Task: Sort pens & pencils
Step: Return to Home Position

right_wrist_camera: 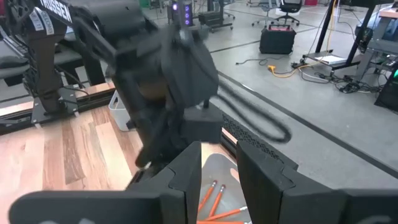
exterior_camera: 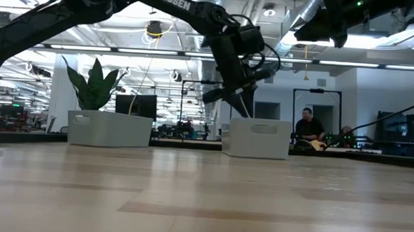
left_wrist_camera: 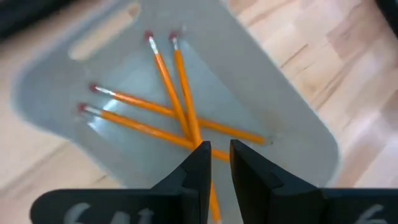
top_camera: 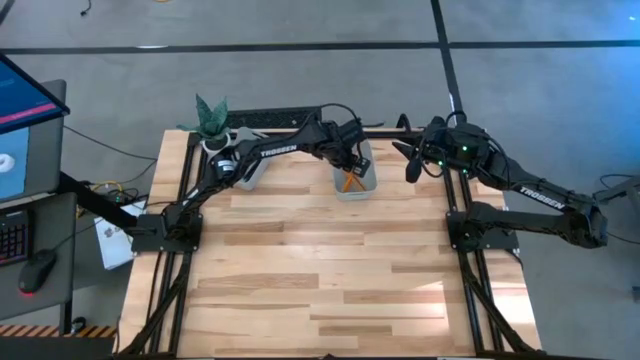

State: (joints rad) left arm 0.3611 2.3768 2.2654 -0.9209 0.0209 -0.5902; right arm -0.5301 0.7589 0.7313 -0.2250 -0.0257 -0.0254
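Several orange pencils (left_wrist_camera: 165,93) lie crossed on the floor of a grey bin (top_camera: 367,182) at the table's far middle; the bin also shows in the low view (exterior_camera: 256,138). My left gripper (left_wrist_camera: 221,155) hangs just above this bin (exterior_camera: 241,103), fingers pointing down and a narrow gap apart, holding nothing. One pencil's near end (left_wrist_camera: 214,202) runs below the gap. My right gripper (top_camera: 412,165) is raised beside the bin toward the table's right edge. It is narrowly open (right_wrist_camera: 219,165) and empty. No black pens show.
A second pale bin (top_camera: 250,168) stands to the left of the first, under my left arm, with a potted plant (top_camera: 211,118) beside it. The wooden tabletop (top_camera: 330,270) stretches toward the near edge. People sit in the room beyond the table (exterior_camera: 308,127).
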